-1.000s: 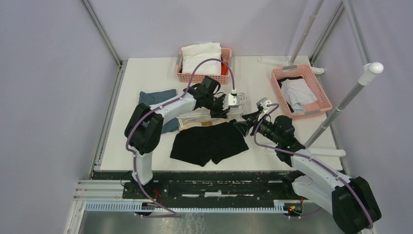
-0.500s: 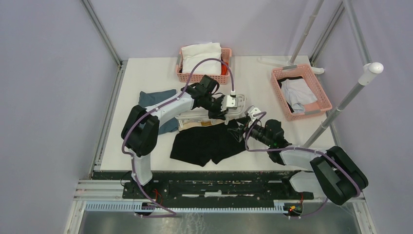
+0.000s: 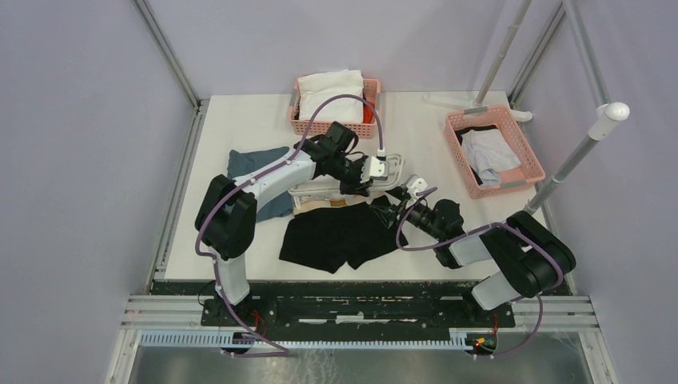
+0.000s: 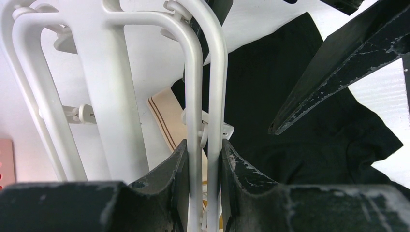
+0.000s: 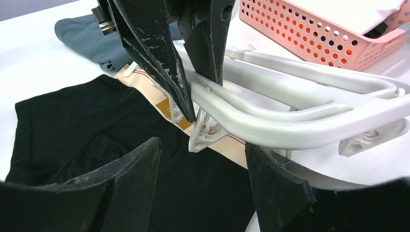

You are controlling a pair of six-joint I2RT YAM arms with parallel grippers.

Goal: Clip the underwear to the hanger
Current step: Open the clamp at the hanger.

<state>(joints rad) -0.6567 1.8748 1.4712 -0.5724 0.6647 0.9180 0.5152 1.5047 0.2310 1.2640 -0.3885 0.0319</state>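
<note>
The black underwear (image 3: 344,236) lies flat at the table's near middle, its tan waistband (image 5: 145,82) towards the back. The white hanger (image 3: 384,182) rests tilted over the waistband. My left gripper (image 4: 203,145) is shut on two parallel rails of the hanger (image 4: 116,96), holding that side up. In the right wrist view its dark fingers (image 5: 159,58) reach down onto the rail. My right gripper (image 5: 202,145) is open, low over the underwear (image 5: 72,130). A small white clip (image 5: 203,133) dangles from the rail just ahead, between its fingertips. Nothing is in its jaws.
A pink basket (image 3: 334,104) holding a white garment stands at the back. Another pink basket (image 3: 494,150) stands at the right. A folded blue-grey cloth (image 3: 260,164) lies to the left of the hanger. A slanted white pole (image 3: 560,176) rises at the right edge.
My right arm has swung left and folded in, bringing its gripper up to the hanger's clip, with the jaws a little wider. The left gripper has kept its hold, shifting slightly back.
</note>
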